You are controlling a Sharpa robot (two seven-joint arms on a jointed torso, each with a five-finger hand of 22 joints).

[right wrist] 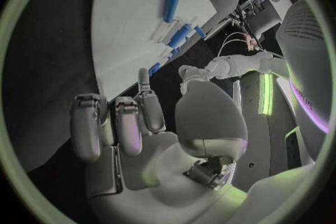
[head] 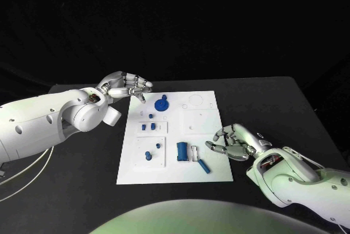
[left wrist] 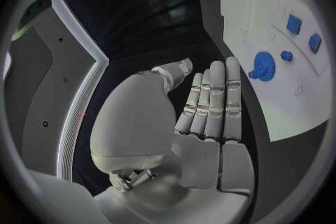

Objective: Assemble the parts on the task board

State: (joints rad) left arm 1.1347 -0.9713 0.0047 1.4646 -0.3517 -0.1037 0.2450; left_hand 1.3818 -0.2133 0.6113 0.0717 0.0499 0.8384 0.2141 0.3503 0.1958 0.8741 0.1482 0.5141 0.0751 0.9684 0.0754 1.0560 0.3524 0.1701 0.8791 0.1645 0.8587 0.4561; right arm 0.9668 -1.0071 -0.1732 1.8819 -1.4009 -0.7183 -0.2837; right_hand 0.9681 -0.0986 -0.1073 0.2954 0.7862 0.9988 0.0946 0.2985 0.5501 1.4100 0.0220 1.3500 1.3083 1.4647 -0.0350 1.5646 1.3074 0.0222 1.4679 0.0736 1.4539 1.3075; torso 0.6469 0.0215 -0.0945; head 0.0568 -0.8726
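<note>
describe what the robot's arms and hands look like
Both arms are glossy white, rounded shells with small dark holes. The left hand and right hand are silver metal with segmented fingers. Thin pale cables loop beside the left arm.

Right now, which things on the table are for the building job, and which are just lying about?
For the job:
- task board
- blue gear
- blue cylinder
- blue rod
- small blue pieces
- left hand and right hand, both holding nothing

Just lying about:
- black table, which only carries the board
</note>
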